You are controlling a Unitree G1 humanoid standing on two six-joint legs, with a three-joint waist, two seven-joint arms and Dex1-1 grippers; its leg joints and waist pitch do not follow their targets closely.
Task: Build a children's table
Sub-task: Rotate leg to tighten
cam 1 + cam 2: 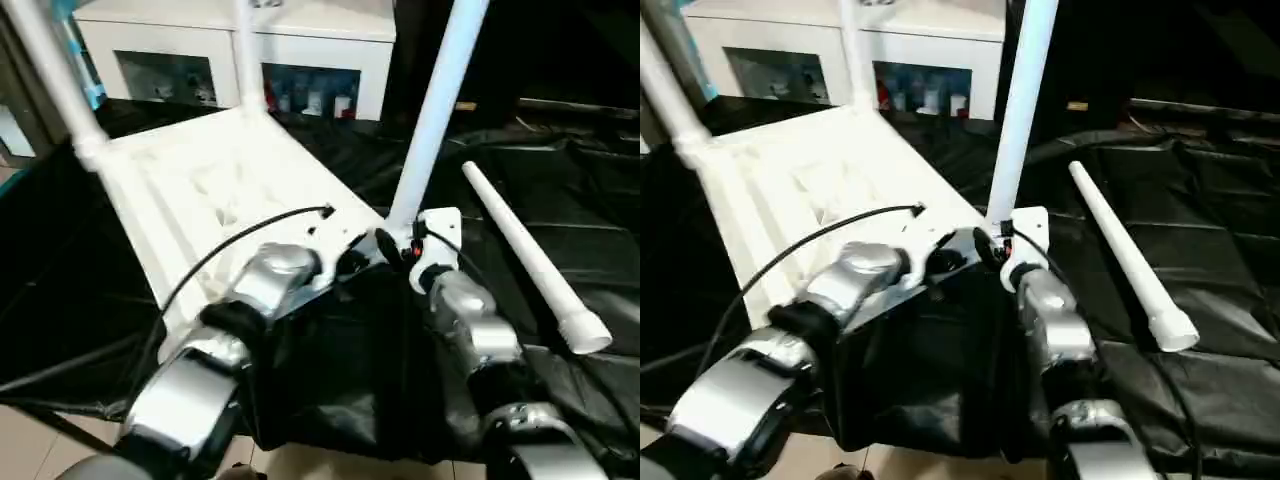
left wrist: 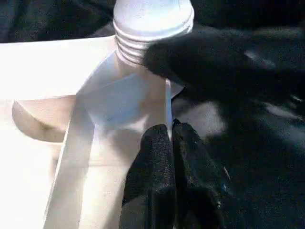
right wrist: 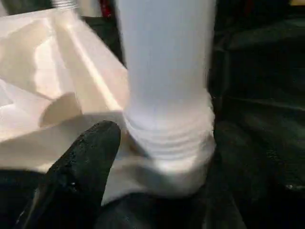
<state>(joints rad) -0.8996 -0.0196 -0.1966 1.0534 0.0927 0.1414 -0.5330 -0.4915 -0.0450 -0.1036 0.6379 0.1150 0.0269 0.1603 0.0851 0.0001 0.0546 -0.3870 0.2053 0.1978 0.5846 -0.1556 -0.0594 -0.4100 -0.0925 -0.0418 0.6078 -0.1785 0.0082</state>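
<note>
Black-draped work table [image 1: 560, 200], white cabinet [image 1: 300, 40] behind

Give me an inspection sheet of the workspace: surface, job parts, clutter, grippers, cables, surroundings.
Surface: black cloth over the work table, wrinkled.
Job parts: white tabletop lies underside up; three legs stand in its corners, including the near leg; a loose leg lies on the cloth on the robot's right.
Clutter: nothing seen.
Grippers: left gripper shut, fingertips at the tabletop's edge beside the near leg's threaded base; right gripper at the foot of the near leg, one finger beside the threads.
Cables: black cable arcs over the left forearm.
Surroundings: white cabinet with glass fronts behind the table.
</note>
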